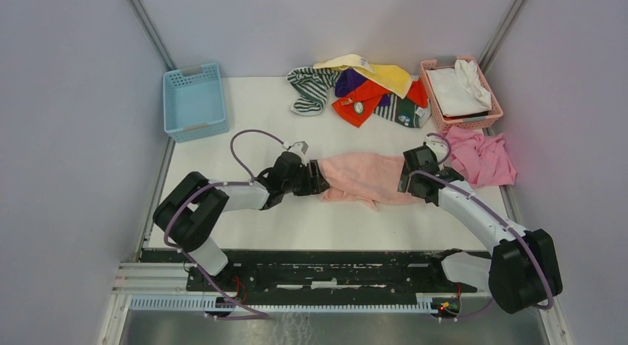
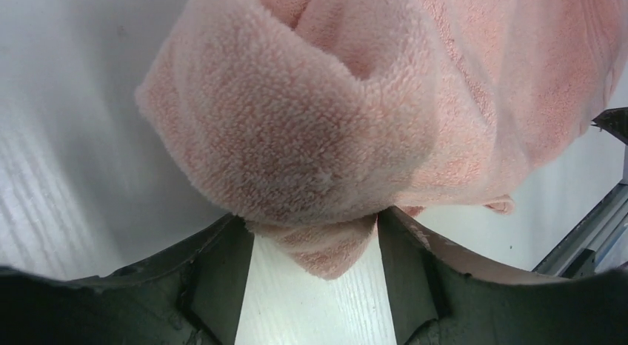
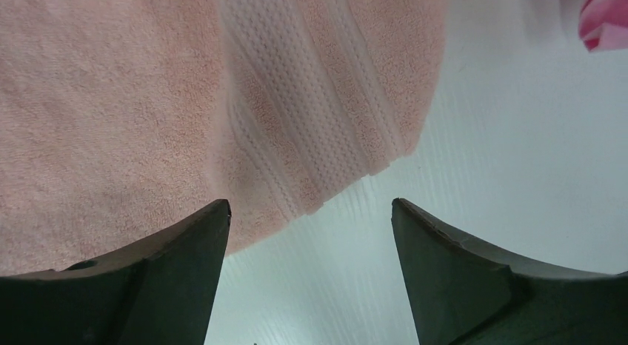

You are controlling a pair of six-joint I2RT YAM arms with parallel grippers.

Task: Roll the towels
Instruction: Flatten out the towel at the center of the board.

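A light pink towel (image 1: 366,178) lies spread across the middle of the table between my two grippers. My left gripper (image 1: 318,178) sits at its left end, which is bunched into a thick fold (image 2: 296,123). The jaws stand open (image 2: 315,223), and a small corner of the fold hangs between the fingertips. My right gripper (image 1: 409,178) is at the towel's right end, open (image 3: 311,208). The banded hem (image 3: 311,138) lies just ahead of its left finger, with bare table between the jaws. Striped (image 1: 307,86), yellow (image 1: 370,69), purple (image 1: 348,82), orange-red (image 1: 359,101) and dark green (image 1: 403,112) towels are piled at the back.
A blue basket (image 1: 194,69) stands at the back left. At the back right is a pink basket (image 1: 432,93) holding white cloths. A bright pink cloth (image 1: 481,156) lies crumpled beside the right gripper, and its edge shows in the right wrist view (image 3: 603,19).
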